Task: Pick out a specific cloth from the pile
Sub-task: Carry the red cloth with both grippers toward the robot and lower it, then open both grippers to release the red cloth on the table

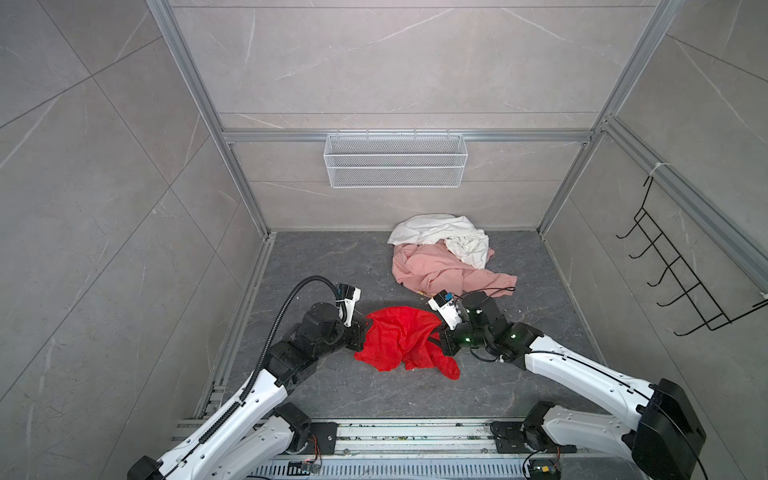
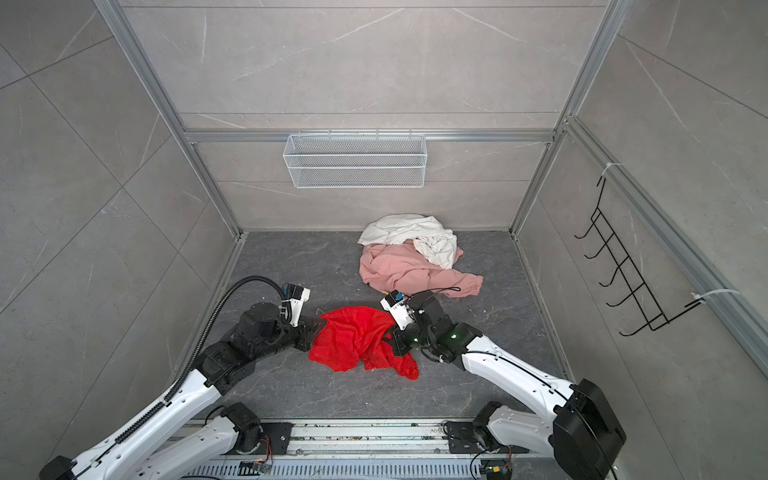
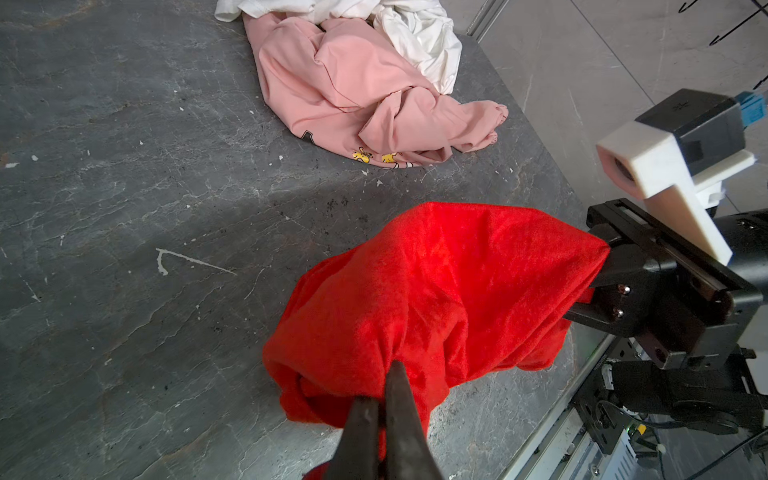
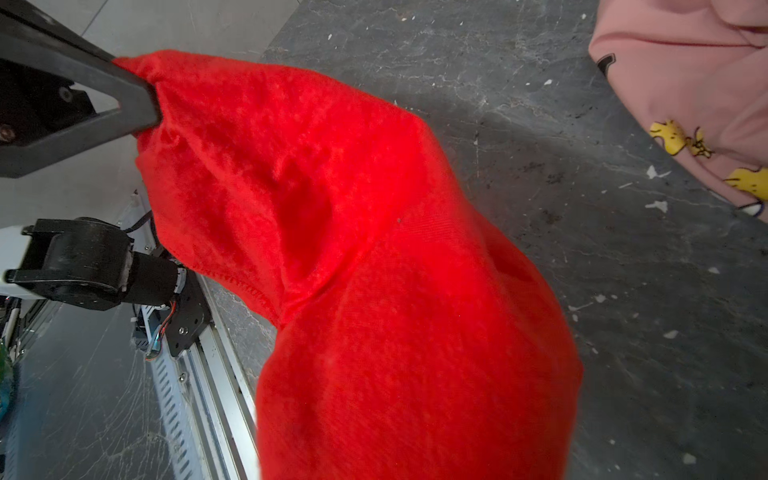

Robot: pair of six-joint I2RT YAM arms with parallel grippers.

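**Position.** The cloth (image 1: pixel 405 343) hangs between the two arms at the near side of the surface (image 1: pixel 332 266). It is clear of the pile (image 1: pixel 444 257), and its lower folds appear to rest on the surface.

**Grip.** The left fingers (image 3: pixel 401 415) are pressed together on a bunched fold at one side. The right fingers (image 3: pixel 627 274) pinch the opposite edge.

**Risks, as judged:**
- Each pinch takes only a small gather of thin fabric. If the arms spread or lift unevenly, one edge could slip free and the cloth would swing from a single hold.
- Pulling too far apart could strain the seam near the left grip.
- Folds trailing on the surface may drag or catch.
- The right arm sits just beside the pink garment (image 3: pixel 353 91). A careless sweep could snag it and pull it along.
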